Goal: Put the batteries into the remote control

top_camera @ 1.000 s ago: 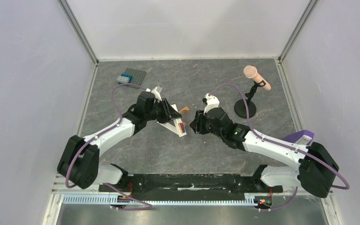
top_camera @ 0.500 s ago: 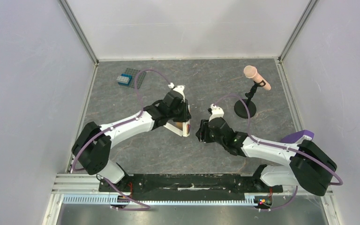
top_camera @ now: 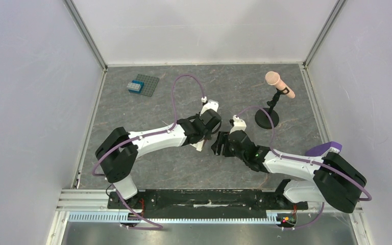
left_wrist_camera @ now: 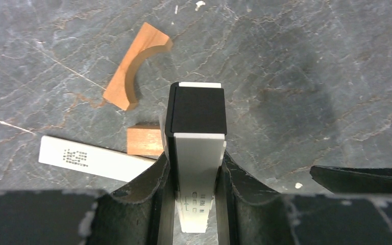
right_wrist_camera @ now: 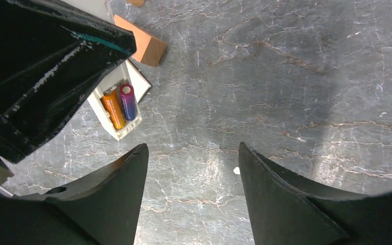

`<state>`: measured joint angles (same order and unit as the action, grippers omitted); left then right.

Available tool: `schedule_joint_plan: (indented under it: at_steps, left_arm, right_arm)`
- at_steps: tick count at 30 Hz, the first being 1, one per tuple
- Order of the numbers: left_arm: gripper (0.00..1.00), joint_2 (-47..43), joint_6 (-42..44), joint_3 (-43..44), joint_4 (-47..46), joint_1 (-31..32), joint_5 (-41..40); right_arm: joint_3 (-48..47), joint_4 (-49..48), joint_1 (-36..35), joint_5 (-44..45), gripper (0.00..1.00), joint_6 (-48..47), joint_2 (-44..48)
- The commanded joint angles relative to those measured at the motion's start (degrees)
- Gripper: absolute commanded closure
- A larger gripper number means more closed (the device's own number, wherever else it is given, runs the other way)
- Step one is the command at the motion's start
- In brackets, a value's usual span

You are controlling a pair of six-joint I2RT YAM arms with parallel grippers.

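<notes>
- Since a second ago the left arm has swung rightward toward the table's middle, carrying the long, slim cream-white remote control (left_wrist_camera: 198, 148) with it, and the right gripper (right_wrist_camera: 191, 148) has parted its fingers.
- Left gripper (left_wrist_camera: 196, 173): its two black fingers are pressed against the long sides of the remote control, pinching it. The bar's far end carries a black section.
- Right gripper: its dark fingers stand spread with nothing between them, only the grey veined stone-look tabletop (right_wrist_camera: 296, 76) below.
- From overhead the two grippers sit just beside each other near the centre of the table.
- The batteries (right_wrist_camera: 121, 104), one small orange cylinder and one blue-purple, lie side by side in the recess at the remote control's end, seen from the right wrist.
- Writing: small dark marks are printed on the remote control near the fingers, too fine to read. A flat white strip (left_wrist_camera: 94, 158) on the table bears a dark printed code, also illegible.
- A curved orange-brown wooden block (left_wrist_camera: 135, 66) and a small square wooden block (left_wrist_camera: 144, 140) lie just beside the strip.
- At the far left lies a grey studded plate with blue brick (top_camera: 143, 84); at the far right stands a pink microphone on a black stand (top_camera: 279, 84).
</notes>
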<state>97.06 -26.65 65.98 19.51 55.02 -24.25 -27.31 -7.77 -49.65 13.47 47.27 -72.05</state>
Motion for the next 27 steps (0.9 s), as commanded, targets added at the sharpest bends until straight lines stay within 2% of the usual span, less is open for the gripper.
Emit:
schedule_joint_plan:
  at_steps: [1, 4, 9, 17, 21, 27]
  left_arm:
    - [0.98, 0.35, 3.02, 3.58, -0.26, 0.93, -6.40]
    - [0.98, 0.84, 4.74, 4.51, 0.47, 2.08, -8.02]
    - [0.98, 3.44, 9.31, 7.63, 2.83, 6.82, -16.98]
    - [0.98, 3.53, 5.89, 7.29, 2.99, 6.93, -19.51]
    - [0.98, -0.29, 3.04, 5.51, 2.24, 4.53, -16.67]
    - [0.98, -8.76, 0.00, 0.00, -0.71, 0.10, -9.32]
  right_arm:
    - [1.08, -3.81, 0.11, 1.14, 0.30, 1.59, -0.71]
    - [2.26, -5.57, 0.16, 0.81, 0.29, 2.88, -0.97]
    - [5.68, -9.44, 0.20, 1.39, 0.31, 6.19, -1.03]
    - [6.73, -9.85, 0.61, 0.65, 0.34, 6.64, -0.94]
    - [3.36, -4.18, 0.56, 1.75, 0.40, 6.69, -2.03]
    - [-6.37, 10.49, -1.45, 5.13, 0.49, 9.75, -7.26]
